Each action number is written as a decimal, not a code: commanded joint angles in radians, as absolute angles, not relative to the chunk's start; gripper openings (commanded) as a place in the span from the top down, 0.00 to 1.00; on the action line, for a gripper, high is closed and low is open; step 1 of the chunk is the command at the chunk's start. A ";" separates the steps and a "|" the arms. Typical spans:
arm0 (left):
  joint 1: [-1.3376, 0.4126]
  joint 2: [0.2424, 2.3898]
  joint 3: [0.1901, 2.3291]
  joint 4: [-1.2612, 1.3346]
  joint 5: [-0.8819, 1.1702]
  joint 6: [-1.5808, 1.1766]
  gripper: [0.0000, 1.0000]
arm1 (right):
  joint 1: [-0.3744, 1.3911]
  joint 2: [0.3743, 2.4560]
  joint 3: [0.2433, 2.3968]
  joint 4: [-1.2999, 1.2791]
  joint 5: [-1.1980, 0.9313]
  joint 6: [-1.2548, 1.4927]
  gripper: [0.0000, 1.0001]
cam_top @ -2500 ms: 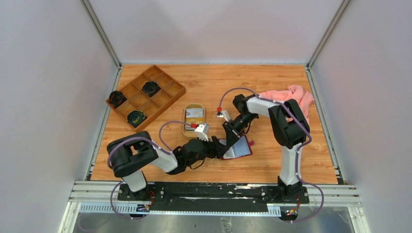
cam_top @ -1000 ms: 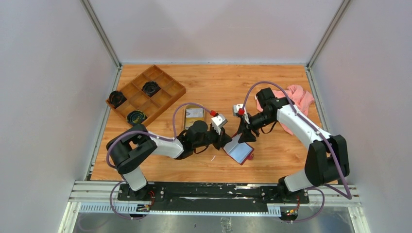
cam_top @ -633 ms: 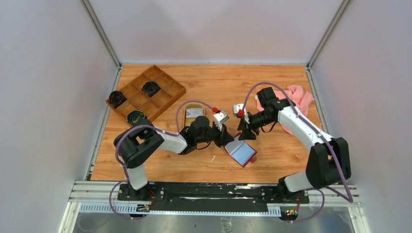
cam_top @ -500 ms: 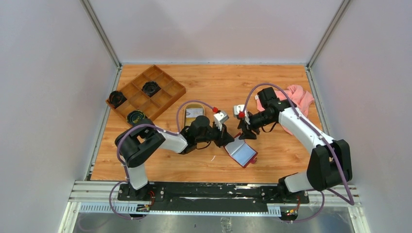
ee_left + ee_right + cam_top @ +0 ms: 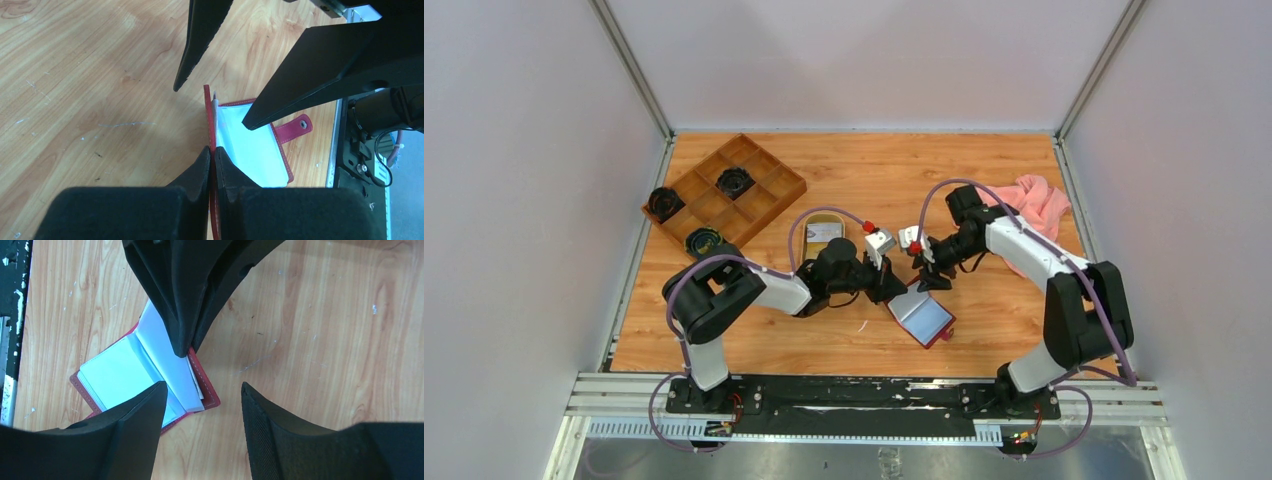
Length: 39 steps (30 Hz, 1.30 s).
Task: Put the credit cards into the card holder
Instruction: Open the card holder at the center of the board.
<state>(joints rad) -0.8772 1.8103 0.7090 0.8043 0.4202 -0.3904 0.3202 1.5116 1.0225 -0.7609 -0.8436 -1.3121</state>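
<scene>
The dark red card holder (image 5: 923, 316) lies open on the table, its pale blue inside (image 5: 248, 150) facing up and its snap tab (image 5: 298, 127) to one side. My left gripper (image 5: 213, 154) is shut on the edge of one red cover and holds that flap up. My right gripper (image 5: 203, 386) hovers open just above the holder (image 5: 114, 371), nothing between its fingers (image 5: 142, 432). One pale credit card (image 5: 826, 232) lies in the oval tan tray (image 5: 809, 248), behind my left gripper (image 5: 892, 289). My right gripper (image 5: 927, 276) sits close beside it in the top view.
A brown compartmented box (image 5: 762, 205) with dark round objects stands at the back left. A pink cloth (image 5: 1042, 197) lies at the back right behind the right arm. White walls close in the table on three sides.
My right gripper has drifted left towards the holder and spread its fingers wider, its elbow swinging inward. My left gripper stays shut on the holder's cover, almost still.
</scene>
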 commanded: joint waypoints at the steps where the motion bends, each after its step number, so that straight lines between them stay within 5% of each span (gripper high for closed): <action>1: -0.873 1.829 0.728 0.802 0.433 -0.380 0.95 | 0.310 1.552 1.039 -0.775 -0.825 -1.341 0.40; 9: -0.874 1.813 0.721 0.802 0.422 -0.371 0.95 | 0.326 1.624 1.066 -0.818 -0.823 -1.336 0.52; 19: -0.873 1.777 0.683 0.848 0.376 -0.371 0.89 | 0.328 1.642 1.085 -0.868 -0.841 -1.352 1.00; 27: -0.861 1.619 0.575 0.917 0.248 -0.376 0.55 | 0.266 1.604 1.075 -0.851 -0.873 -1.266 1.00; 35: -0.856 1.315 0.431 0.873 0.055 -0.316 0.35 | 0.193 1.648 1.124 -0.702 -0.832 -0.831 1.00; 39: -0.856 1.184 0.334 0.882 -0.020 -0.314 0.10 | 0.124 1.634 1.089 -0.590 -0.877 -0.598 1.00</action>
